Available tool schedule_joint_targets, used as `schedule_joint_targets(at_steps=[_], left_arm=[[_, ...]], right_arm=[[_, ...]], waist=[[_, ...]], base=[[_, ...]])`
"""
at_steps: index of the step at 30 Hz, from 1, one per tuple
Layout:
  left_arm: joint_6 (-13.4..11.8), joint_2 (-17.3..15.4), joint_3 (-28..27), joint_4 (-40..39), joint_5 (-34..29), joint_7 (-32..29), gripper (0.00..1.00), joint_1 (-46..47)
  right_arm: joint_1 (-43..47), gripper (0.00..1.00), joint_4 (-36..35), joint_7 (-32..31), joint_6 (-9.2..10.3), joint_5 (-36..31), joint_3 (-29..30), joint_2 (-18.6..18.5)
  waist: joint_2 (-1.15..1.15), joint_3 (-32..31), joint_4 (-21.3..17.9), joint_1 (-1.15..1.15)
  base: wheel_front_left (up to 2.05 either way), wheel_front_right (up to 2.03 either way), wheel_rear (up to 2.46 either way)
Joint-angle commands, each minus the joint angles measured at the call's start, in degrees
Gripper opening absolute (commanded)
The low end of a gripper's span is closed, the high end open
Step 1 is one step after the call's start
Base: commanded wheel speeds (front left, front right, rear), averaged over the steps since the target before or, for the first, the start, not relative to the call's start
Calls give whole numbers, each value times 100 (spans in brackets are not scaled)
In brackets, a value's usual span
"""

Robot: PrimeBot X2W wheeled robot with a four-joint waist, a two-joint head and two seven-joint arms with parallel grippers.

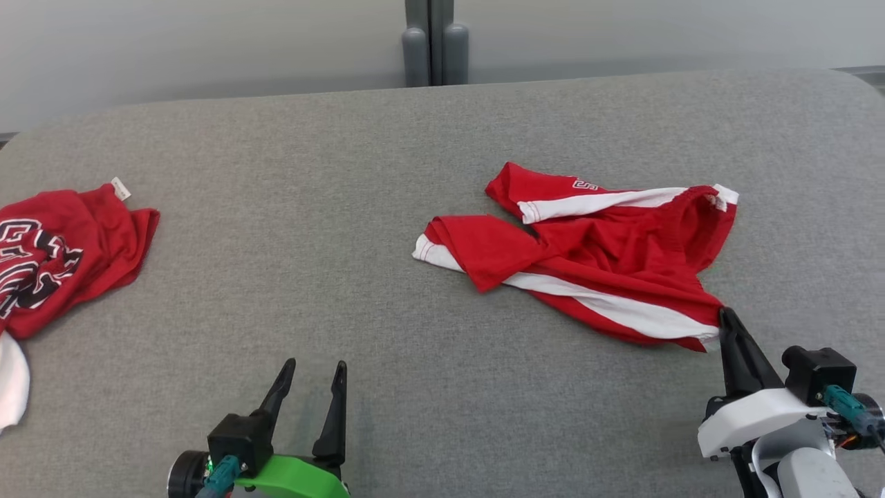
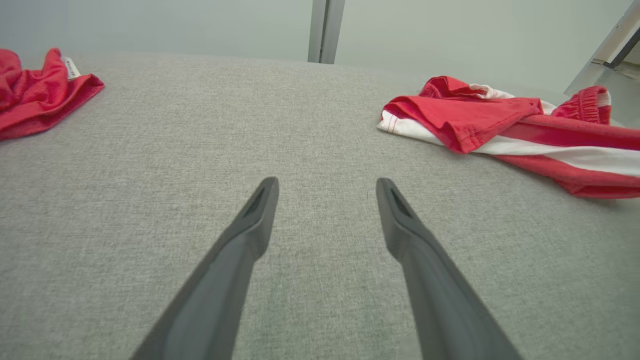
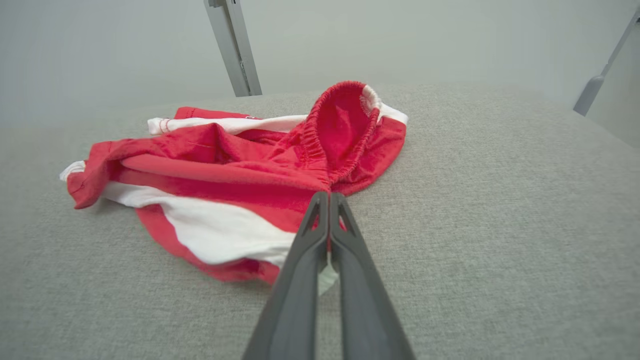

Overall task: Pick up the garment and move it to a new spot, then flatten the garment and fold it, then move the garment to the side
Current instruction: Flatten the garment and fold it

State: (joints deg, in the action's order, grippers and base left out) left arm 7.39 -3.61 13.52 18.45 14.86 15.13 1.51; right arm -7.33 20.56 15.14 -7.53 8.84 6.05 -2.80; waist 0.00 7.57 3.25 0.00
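At your right hand, what have you got?
It is pinched shut on the near edge of the red-and-white garment, which lies crumpled on the grey surface, stretching away beyond it.
And your left hand?
My fingers are apart over bare surface, touching nothing; the garment lies well off to its right.

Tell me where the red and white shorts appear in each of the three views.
Head view: the shorts lie right of centre.
Left wrist view: shorts upper right.
Right wrist view: shorts centre, a corner between the shut jaws of the right gripper.
Shared landmark: the grey post behind the table.
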Motion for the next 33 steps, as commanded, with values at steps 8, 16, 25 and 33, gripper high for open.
schedule_joint_targets(at_steps=[8, 16, 25, 33], left_arm=[[15, -131, 472, -160, 254, 2, 100, 518], [15, -371, 1053, -115, 584, 2, 100, 1270], [15, -434, 991, -5, 597, 3, 100, 1494], [15, -562, 861, 146, 525, 2, 100, 1826]], right_arm=[[-800, 0, 269, 1, 8, -872, 82, -24], [-1693, 53, 1076, 1, 8, -1561, 243, -23], [-1466, 100, 620, 2, 8, -1315, 170, -23], [-1098, 100, -207, 2, 8, -849, 111, -21]], waist=[[0, 528, -194, 0], [0, 1006, -97, 0], [0, 981, -568, 0], [0, 1208, -1134, 0]], base=[[0, 0, 0], [0, 0, 0], [0, 0, 0], [0, 0, 0]])
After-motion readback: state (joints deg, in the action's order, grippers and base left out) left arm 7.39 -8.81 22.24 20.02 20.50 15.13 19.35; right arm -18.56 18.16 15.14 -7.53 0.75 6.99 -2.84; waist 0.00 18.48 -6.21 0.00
